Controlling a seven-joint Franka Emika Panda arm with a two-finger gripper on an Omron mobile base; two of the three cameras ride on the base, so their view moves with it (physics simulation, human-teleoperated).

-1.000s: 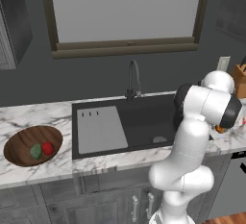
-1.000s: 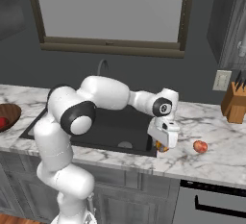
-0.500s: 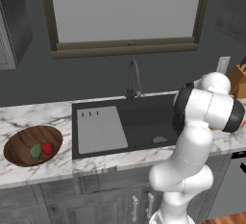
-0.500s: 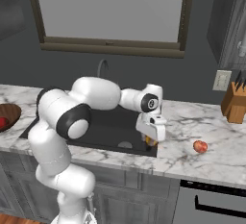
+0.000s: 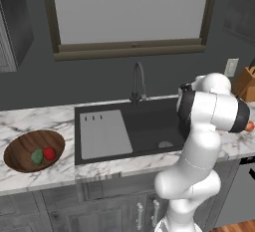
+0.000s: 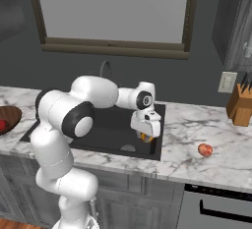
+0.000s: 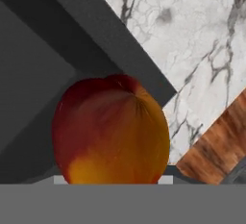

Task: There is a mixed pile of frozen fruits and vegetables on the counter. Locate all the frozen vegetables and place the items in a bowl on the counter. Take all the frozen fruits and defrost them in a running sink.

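right base view sets the scene: the white marble counter (image 6: 216, 166) runs wide, the black sink (image 6: 106, 129) is sunk into it, and the gripper (image 6: 145, 135) hangs over the basin's right end, at about 1 to 2 o'clock from the drain. its jaws are pinching the orange fruit with a red blush (image 6: 145, 136), which bulks large at 6 o'clock in the hand view (image 7: 111, 130), over the sink's dark rim and corner.

to do this step well, i judge the fruit should travel further inward, toward 9 o'clock and clear of the rim, then go low before the jaws part, so it cannot bounce onto the marble.

the wooden bowl (image 5: 20, 149) at far 9 o'clock on the counter in the left base view holds the dark green lump (image 5: 37, 157) and the red round vegetable (image 5: 49, 153). the pinkish-red fruit (image 6: 204, 150) waits on the counter at 3 o'clock from the sink.
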